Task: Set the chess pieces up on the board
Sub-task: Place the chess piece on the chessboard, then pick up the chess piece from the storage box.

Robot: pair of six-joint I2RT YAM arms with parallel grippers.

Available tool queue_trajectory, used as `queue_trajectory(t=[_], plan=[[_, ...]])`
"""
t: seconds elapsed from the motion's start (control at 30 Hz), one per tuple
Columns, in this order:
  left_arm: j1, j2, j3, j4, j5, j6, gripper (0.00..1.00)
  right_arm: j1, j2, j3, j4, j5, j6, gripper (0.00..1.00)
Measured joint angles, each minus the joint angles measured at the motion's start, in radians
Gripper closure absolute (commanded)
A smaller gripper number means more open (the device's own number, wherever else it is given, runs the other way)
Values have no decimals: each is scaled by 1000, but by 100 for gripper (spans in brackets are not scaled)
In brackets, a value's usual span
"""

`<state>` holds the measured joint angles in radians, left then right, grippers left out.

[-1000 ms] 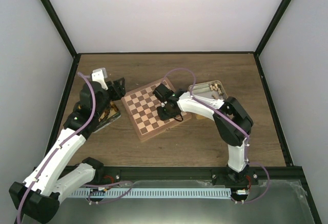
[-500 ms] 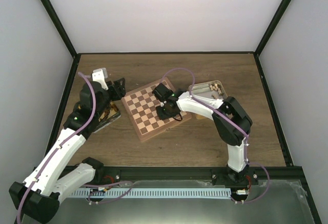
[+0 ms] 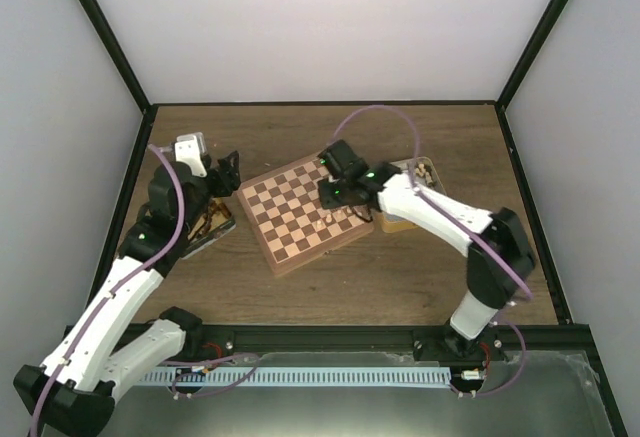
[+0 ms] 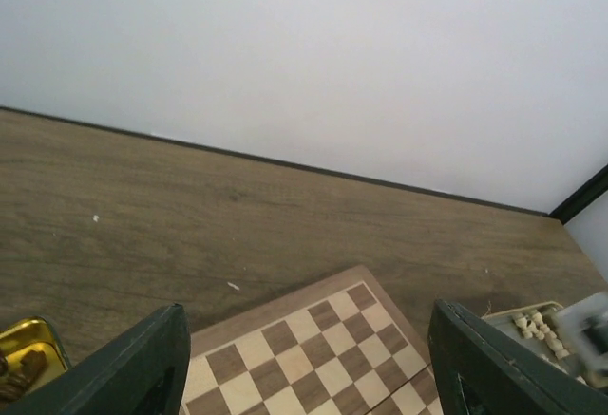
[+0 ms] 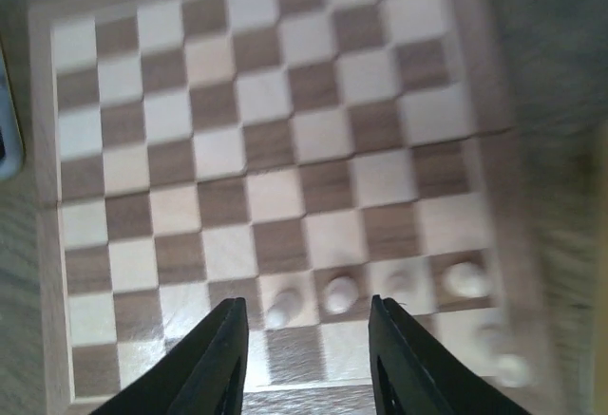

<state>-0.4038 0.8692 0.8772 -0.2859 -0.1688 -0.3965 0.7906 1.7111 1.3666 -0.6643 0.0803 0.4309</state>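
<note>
My right jaws hang open and empty over the cream chess pieces [image 5: 339,292] on the chessboard [image 5: 256,140]; left jaws gape empty too.

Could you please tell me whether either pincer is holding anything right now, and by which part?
Nothing is held: the left pincer and the right pincer both stand open and empty.

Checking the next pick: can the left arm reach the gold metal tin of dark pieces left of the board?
Probably yes: the left gripper hovers open close by the gold metal tin, with nothing between them.
</note>
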Motion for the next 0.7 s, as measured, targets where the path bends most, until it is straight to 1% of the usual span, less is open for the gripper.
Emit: queue_trajectory(t=[0.1, 0.17, 0.27, 0.5, 0.7], plan=[[0, -33, 0, 3, -14, 34, 29, -69, -105, -45, 24, 48, 11, 59], [0, -49, 0, 12, -18, 50, 28, -154, -166, -82, 31, 85, 21, 56], [0, -62, 0, 23, -18, 64, 26, -269, -199, -135, 47, 126, 32, 56], [0, -71, -14, 47, -17, 72, 26, -480, -167, -264, 76, 146, 25, 64], [0, -69, -23, 60, -10, 71, 26, -582, -63, -283, 131, 121, -14, 65]])
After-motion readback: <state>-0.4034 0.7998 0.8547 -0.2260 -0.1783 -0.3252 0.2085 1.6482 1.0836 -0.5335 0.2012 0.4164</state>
